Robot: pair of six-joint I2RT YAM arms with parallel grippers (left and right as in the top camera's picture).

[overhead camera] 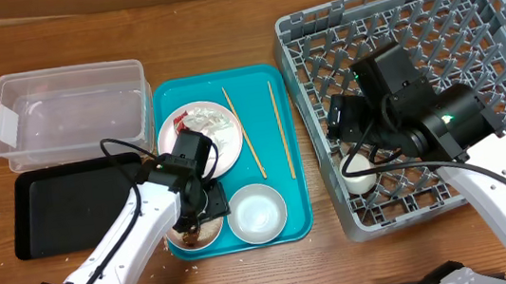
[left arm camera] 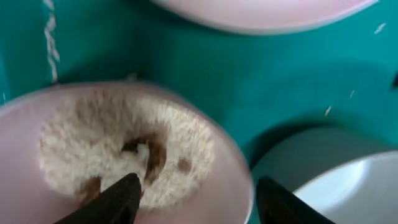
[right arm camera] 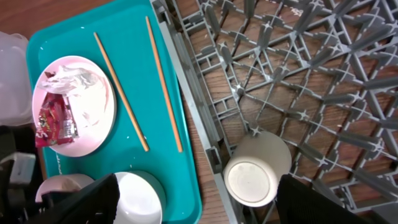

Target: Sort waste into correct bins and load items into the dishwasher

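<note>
My left gripper (overhead camera: 201, 205) (left arm camera: 199, 180) is open and straddles the rim of a pink-white bowl (left arm camera: 224, 168) of rice and brown scraps (left arm camera: 112, 143). One finger (left arm camera: 118, 199) is inside on the rice and the other is outside the rim. A second, empty bowl (overhead camera: 257, 211) sits beside it. The white plate (overhead camera: 224, 140) carries a red wrapper (right arm camera: 53, 121) and a crumpled napkin (right arm camera: 74, 78). Two chopsticks (overhead camera: 243, 134) lie on the teal tray (overhead camera: 261, 88). The white cup (right arm camera: 258, 171) lies on its side in the grey dish rack (overhead camera: 432, 35), below the open fingers of my right gripper (right arm camera: 198, 183), untouched.
A clear plastic tub (overhead camera: 67, 106) stands at the back left, with a shallow black tray (overhead camera: 69, 206) in front of it. The teal tray lies between these bins and the rack. A strip of bare wood (right arm camera: 202, 134) separates the tray from the rack's wall.
</note>
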